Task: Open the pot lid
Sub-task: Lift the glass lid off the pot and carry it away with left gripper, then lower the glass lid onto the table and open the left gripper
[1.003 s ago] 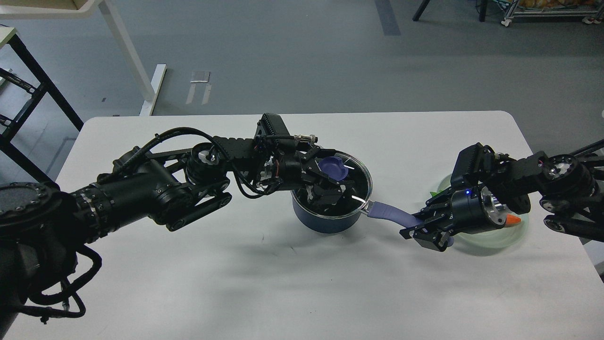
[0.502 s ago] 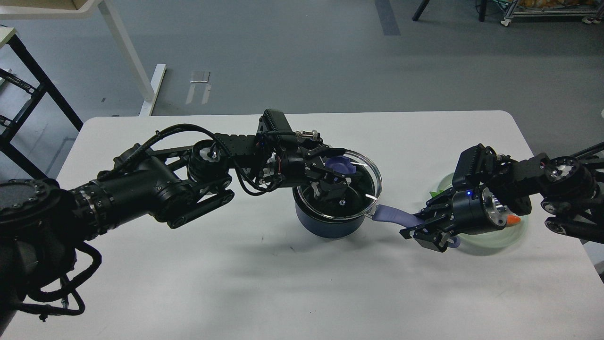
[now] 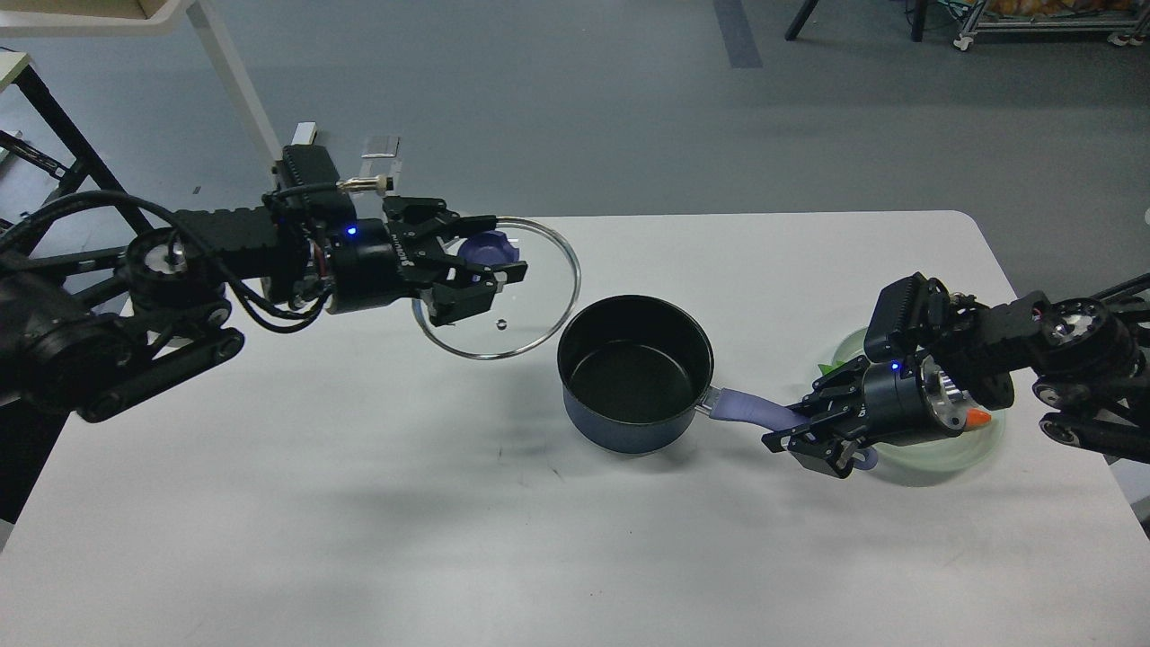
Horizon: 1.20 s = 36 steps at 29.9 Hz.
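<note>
A dark blue pot with a black inside stands uncovered in the middle of the white table. Its purple handle points right. My left gripper is shut on the purple knob of the round glass lid. It holds the lid in the air, tilted, to the left of the pot and clear of it. My right gripper is shut on the end of the pot handle.
A pale green plate with an orange item and something green lies under my right arm at the table's right side. A black frame and a white table leg stand beyond the table's far left.
My left gripper has lifted the glass lid off the pot and carried it up and to the left. The pot now stands open. My right gripper has kept its hold on the handle.
</note>
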Motion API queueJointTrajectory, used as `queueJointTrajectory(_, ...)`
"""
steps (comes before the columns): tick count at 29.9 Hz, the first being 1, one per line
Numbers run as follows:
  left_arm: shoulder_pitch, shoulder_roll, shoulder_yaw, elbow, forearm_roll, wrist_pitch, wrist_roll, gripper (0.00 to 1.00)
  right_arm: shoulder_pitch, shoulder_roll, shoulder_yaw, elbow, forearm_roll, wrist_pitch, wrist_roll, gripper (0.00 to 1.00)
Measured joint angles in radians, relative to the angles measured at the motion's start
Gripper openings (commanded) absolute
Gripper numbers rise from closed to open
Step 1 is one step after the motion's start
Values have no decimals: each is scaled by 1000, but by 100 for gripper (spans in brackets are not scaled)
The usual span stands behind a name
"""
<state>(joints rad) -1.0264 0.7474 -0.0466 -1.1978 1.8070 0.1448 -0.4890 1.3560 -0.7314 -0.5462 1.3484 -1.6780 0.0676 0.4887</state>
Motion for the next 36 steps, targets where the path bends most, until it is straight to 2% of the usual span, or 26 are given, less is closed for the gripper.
queueJointTrajectory(6, 185, 166, 2, 3, -1, 132, 0, 40, 0, 0, 0, -2, 0, 0, 0, 37)
queueJointTrajectory(13, 341, 190, 1, 95, 3, 274, 0, 41, 0, 1, 0, -3, 0, 0, 0, 37)
queueJointTrajectory(20, 387, 177, 5, 181, 8, 305, 0, 42, 0, 0, -1, -3, 5, 0, 0, 37)
queueJointTrajectory(27, 398, 158, 70, 238, 9, 334, 0, 48, 0, 0, -2, -3, 7, 0, 0, 37)
queueJointTrajectory(30, 399, 155, 79, 250, 4, 337, 0, 59, 0, 0, -1, -3, 7, 0, 0, 37)
queueJointTrajectory(31, 399, 155, 81, 252, 2, 338, 0, 66, 0, 0, -2, -3, 7, 0, 0, 37)
queueJointTrajectory(33, 399, 155, 83, 253, 0, 338, 0, 88, 0, 0, -1, -3, 7, 0, 0, 37)
queueJointTrajectory(36, 398, 155, 84, 254, -2, 336, 1, 95, 0, 1, -1, -3, 7, 0, 0, 37)
